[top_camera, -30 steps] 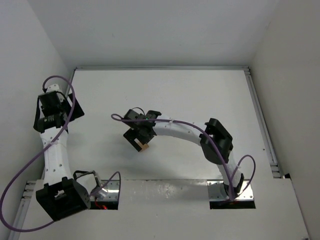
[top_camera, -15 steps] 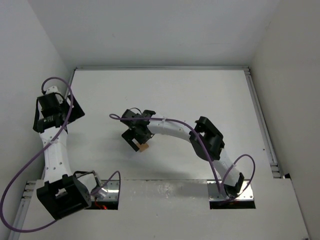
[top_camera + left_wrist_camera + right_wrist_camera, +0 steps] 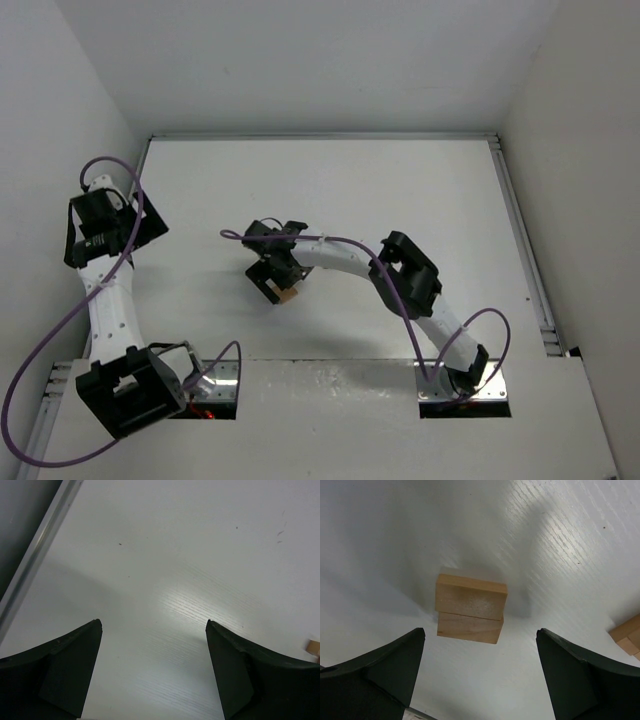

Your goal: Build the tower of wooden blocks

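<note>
A tan wood block (image 3: 470,608) lies flat on the white table, just ahead of my right gripper (image 3: 480,640). The gripper is open, with a black finger (image 3: 385,672) on each side and nothing between them. In the top view that gripper (image 3: 278,282) hovers left of centre, and the block (image 3: 288,296) peeks out under it. More wood blocks (image 3: 626,632) show at the right edge of the right wrist view. No tower stands in view. My left gripper (image 3: 154,625) is open over bare table, and in the top view it (image 3: 148,222) is at the far left. A bit of tan block (image 3: 314,648) shows at the left wrist view's right edge.
A metal rail (image 3: 35,565) runs along the table's left edge, close to my left gripper. White walls enclose the table at the back and on both sides. Purple cables loop off both arms (image 3: 350,258).
My right arm's elbow has swung left while its gripper stayed over the block. My left arm has shifted slightly down. The block has not moved.
</note>
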Controlling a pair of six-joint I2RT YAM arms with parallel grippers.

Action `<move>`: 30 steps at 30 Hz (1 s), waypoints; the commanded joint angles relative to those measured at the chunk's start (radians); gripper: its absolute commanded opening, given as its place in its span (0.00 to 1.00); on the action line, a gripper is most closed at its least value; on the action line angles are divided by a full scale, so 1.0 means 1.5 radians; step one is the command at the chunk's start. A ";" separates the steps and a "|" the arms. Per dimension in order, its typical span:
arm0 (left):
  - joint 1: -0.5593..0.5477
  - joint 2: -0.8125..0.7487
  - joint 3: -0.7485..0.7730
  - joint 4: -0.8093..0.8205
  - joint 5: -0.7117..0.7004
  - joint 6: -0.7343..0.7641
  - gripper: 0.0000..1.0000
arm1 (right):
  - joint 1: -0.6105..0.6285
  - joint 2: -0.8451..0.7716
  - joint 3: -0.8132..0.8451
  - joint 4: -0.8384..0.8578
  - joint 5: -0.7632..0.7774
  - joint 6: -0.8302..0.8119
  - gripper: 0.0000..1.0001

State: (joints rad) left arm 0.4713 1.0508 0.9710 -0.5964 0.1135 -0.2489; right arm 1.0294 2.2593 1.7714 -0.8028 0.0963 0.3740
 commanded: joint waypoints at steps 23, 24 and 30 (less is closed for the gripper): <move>0.036 0.014 -0.006 0.024 0.056 -0.009 0.91 | -0.001 0.037 0.043 0.012 -0.004 0.015 0.84; 0.036 0.014 -0.006 0.024 0.056 -0.009 0.91 | 0.001 0.039 0.043 0.012 -0.004 0.013 0.84; 0.036 0.020 -0.012 0.030 0.069 -0.009 0.91 | -0.001 0.036 0.039 0.010 -0.007 0.031 0.79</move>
State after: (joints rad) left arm 0.5117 1.0817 0.9619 -0.5827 0.1951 -0.2489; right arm 1.0294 2.3154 1.8034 -0.7944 0.0948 0.3878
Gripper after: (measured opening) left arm 0.905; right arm 0.795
